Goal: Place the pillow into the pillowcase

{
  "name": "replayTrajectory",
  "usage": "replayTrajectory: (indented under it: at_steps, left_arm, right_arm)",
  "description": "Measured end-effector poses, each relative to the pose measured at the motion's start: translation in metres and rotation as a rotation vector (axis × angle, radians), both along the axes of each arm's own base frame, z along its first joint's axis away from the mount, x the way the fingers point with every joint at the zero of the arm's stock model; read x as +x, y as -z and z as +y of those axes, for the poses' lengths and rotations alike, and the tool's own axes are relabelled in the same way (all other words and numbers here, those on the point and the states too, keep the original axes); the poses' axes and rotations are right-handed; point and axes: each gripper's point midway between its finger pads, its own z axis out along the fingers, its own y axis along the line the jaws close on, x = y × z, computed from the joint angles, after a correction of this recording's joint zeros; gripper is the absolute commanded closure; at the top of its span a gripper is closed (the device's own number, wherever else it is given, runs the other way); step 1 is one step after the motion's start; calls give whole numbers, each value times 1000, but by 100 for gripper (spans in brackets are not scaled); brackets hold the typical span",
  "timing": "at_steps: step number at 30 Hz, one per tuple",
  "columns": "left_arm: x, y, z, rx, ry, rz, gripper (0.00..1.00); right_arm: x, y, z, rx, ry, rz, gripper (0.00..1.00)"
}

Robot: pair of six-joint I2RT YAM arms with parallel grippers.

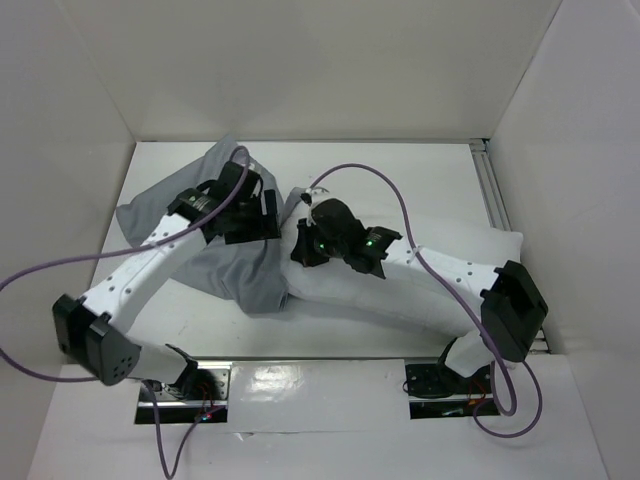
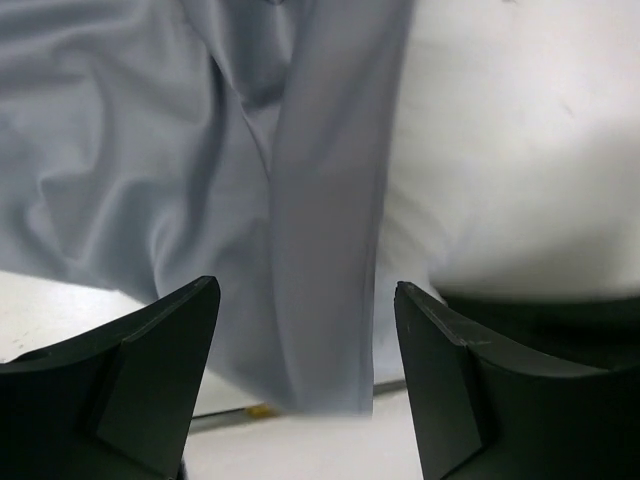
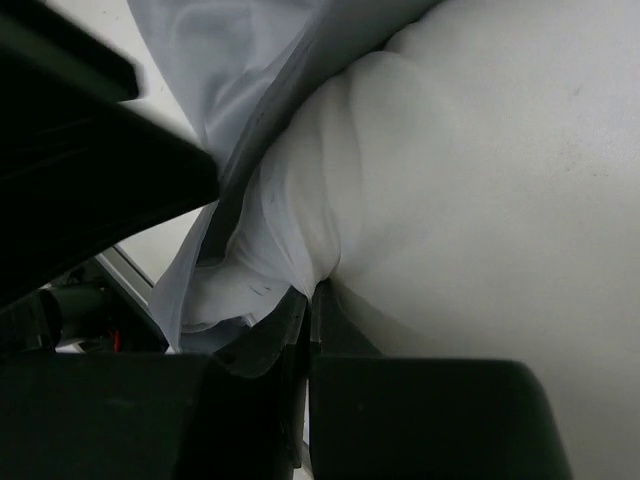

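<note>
The white pillow (image 1: 455, 240) lies across the middle and right of the table. Its left end is at the mouth of the blue-grey pillowcase (image 1: 240, 275), which lies crumpled at the left. My left gripper (image 1: 258, 222) hovers over the pillowcase mouth, open. In the left wrist view (image 2: 305, 290) a hanging fold of pillowcase (image 2: 320, 200) sits between the spread fingers, unclamped, with the pillow (image 2: 510, 150) to the right. My right gripper (image 1: 300, 240) is shut on a pinch of the pillow's end (image 3: 480, 170), seen in the right wrist view (image 3: 312, 290) beside the pillowcase edge (image 3: 220, 60).
White enclosure walls stand at the back and both sides. A metal rail (image 1: 492, 190) runs along the table's right edge. Purple cables (image 1: 390, 190) loop above both arms. The left arm's dark body (image 3: 80, 170) fills the right wrist view's upper left.
</note>
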Motion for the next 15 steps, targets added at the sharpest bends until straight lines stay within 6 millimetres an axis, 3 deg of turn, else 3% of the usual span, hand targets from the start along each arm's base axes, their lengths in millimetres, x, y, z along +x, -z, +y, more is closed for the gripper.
replayTrajectory:
  at_steps: [3, 7, 10, 11, 15]
  left_arm:
    - [20, 30, -9, 15, -22, 58, 19]
    - [39, 52, -22, 6, -13, 99, 27]
    - [56, 57, -37, -33, 6, 107, 95]
    - [62, 56, -41, -47, 14, 106, 100]
    - [75, 42, -56, -112, 48, 91, 100]
  right_arm:
    - [-2, 3, -1, 0, 2, 0, 100]
    - [-4, 4, -2, 4, 8, -6, 100]
    - [-4, 3, -4, 14, 20, -10, 100]
    - [-4, 3, -5, 17, 22, -13, 100]
    - [-9, 0, -8, 28, 27, -27, 100]
